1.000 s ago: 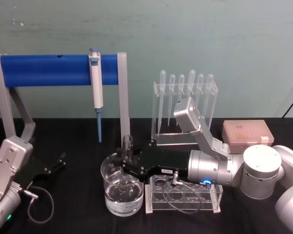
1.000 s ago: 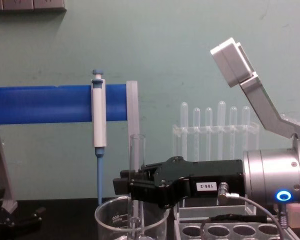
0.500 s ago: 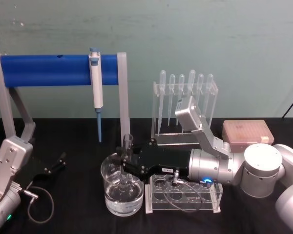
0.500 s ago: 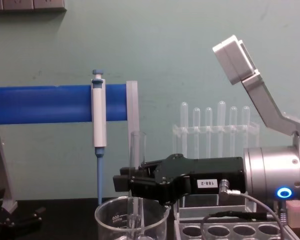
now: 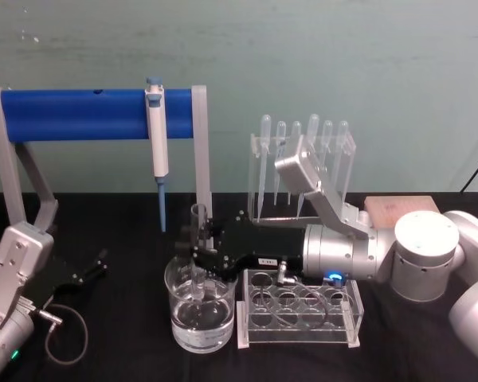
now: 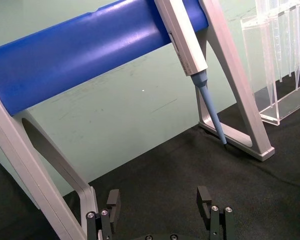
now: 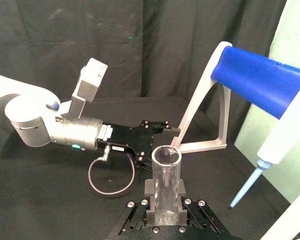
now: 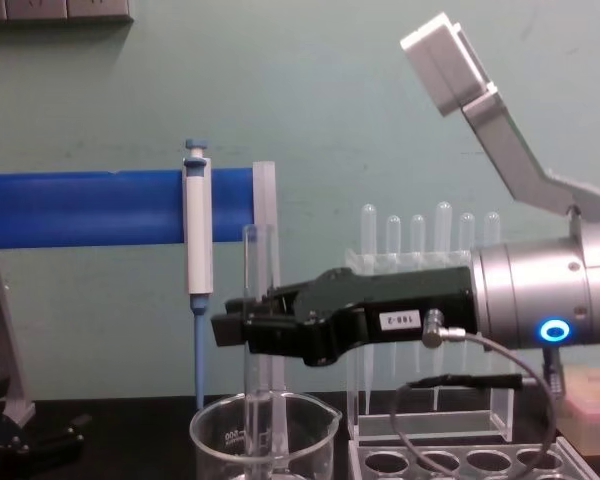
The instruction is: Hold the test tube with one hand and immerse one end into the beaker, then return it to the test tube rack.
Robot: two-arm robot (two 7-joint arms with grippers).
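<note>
The beaker point(image 5: 200, 309) on the black table point(image 5: 127, 350) holds clear liquid, and the lower end of the test tube point(image 8: 257, 350) stands upright inside it. The tube is clear glass with an open rim, gripped mid-length by the right pincer point(image 8: 242, 330). The left pincer point(image 6: 160, 210) rests on the table at the left, jaws wide and empty.

Upright test tube point(image 8: 254, 330) in beaker point(image 8: 263, 438)

Beaker point(image 8: 263, 440) base and rack point(image 8: 460, 462) below chest view's bottom edge
</note>
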